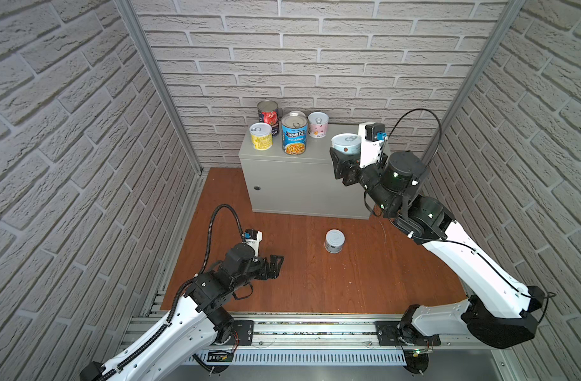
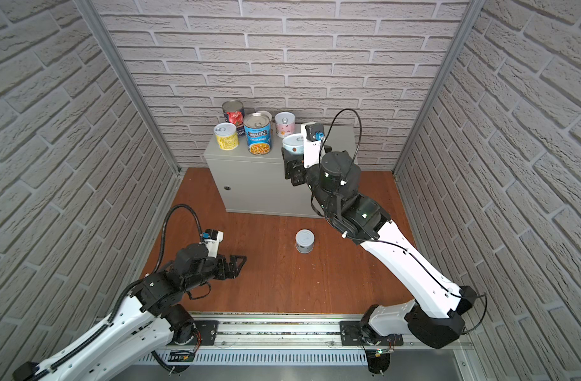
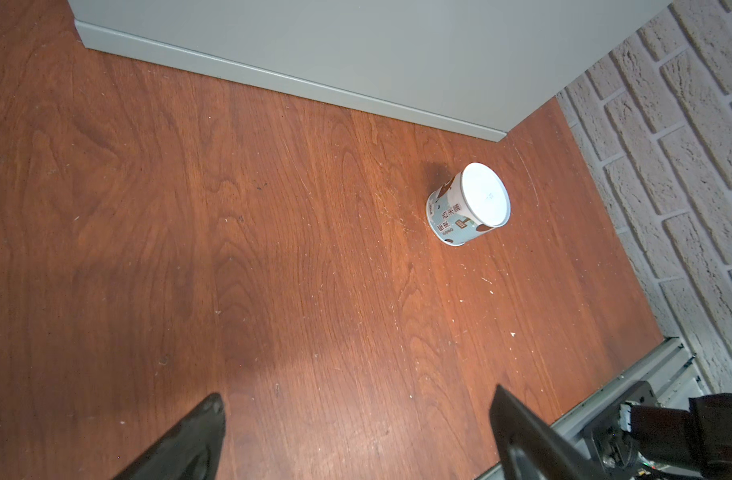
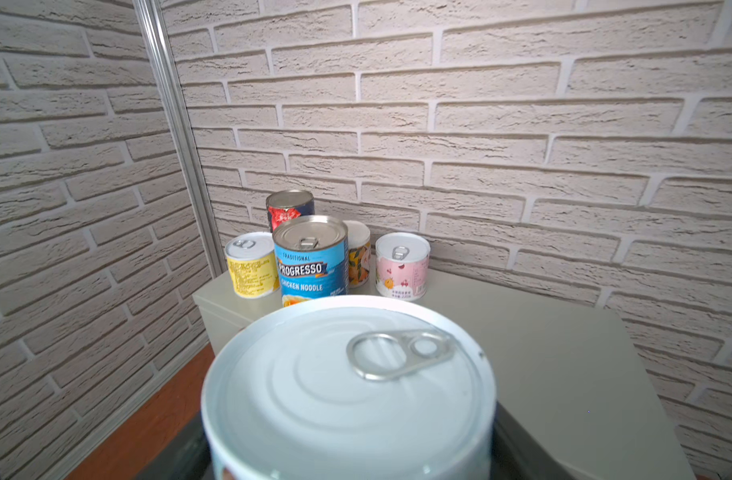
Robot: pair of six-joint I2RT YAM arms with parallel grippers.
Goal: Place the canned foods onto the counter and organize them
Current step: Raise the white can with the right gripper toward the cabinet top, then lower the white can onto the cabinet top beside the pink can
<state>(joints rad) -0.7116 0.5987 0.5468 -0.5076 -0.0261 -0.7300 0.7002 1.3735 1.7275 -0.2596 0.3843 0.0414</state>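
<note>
In both top views my right fingers clasp a pale can by the table front edge; released short, it could drop. Left wrist: left fingers spread empty, last can on the floor. Right wrist: Progresso can ahead, easily knocked.

The counter is standing on the wooden floor. Sitting clustered on its left side are the tomato can, yellow can, Progresso can, orange-print can and pink can. A pale can is standing on the floor, near the counter's front.
</note>
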